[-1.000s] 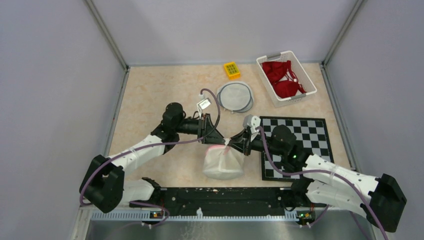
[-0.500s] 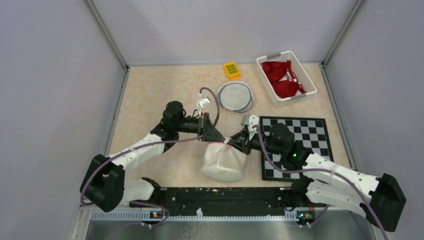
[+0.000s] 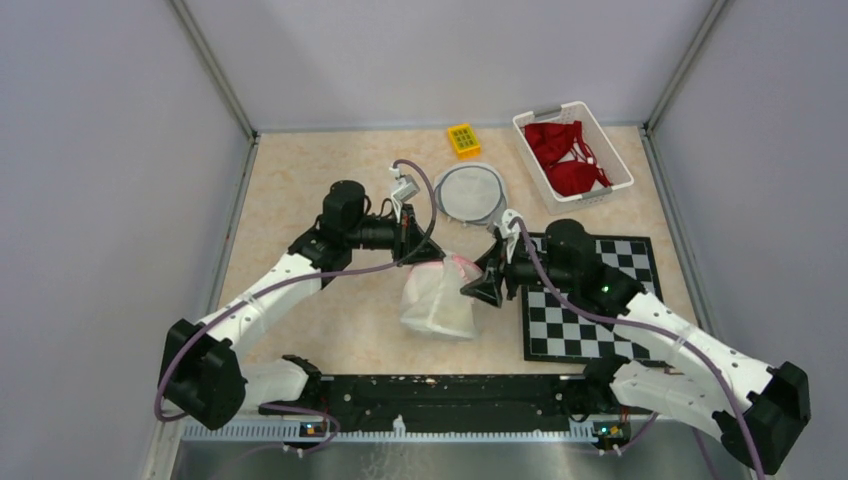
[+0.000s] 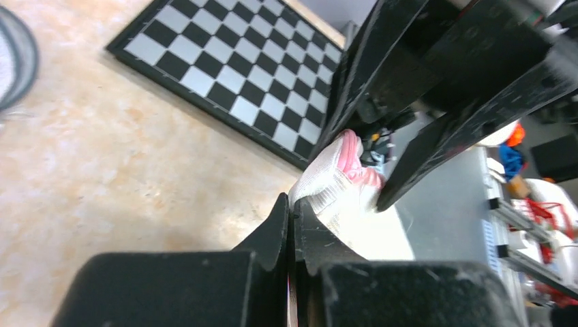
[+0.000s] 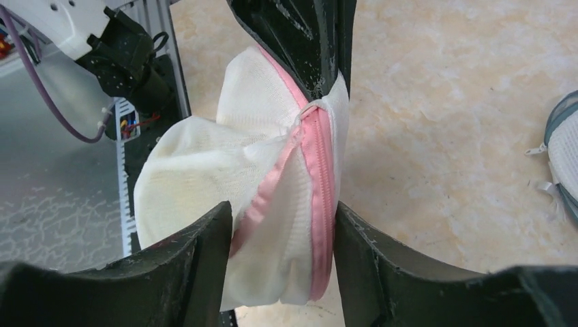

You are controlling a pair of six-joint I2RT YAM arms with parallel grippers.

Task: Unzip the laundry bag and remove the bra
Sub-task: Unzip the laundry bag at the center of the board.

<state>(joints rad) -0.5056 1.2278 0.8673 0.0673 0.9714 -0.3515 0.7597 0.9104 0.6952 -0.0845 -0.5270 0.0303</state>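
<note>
The white mesh laundry bag (image 3: 440, 300) with its pink zipper (image 5: 320, 170) hangs bunched over the middle of the table. My left gripper (image 3: 418, 258) is shut on the bag's upper corner, where the zipper ends (image 5: 319, 102); its fingers (image 4: 276, 225) are pressed together on white mesh (image 4: 334, 187). My right gripper (image 3: 482, 288) is open on the bag's right side. Its fingers (image 5: 204, 252) stand on either side of the zipper edge, with bag fabric between them. The bra is hidden; the bag's inside does not show.
A black-and-white checkered mat (image 3: 610, 300) lies to the right of the bag. Behind it are a round grey mesh pouch (image 3: 470, 192) and a yellow block (image 3: 463, 139). A white basket (image 3: 532, 162) with red garments (image 3: 565, 160) stands at the back right.
My left gripper has closed on the bag's corner and pulled it back. My right gripper has opened, letting go of the bag's top, and turned a little.
</note>
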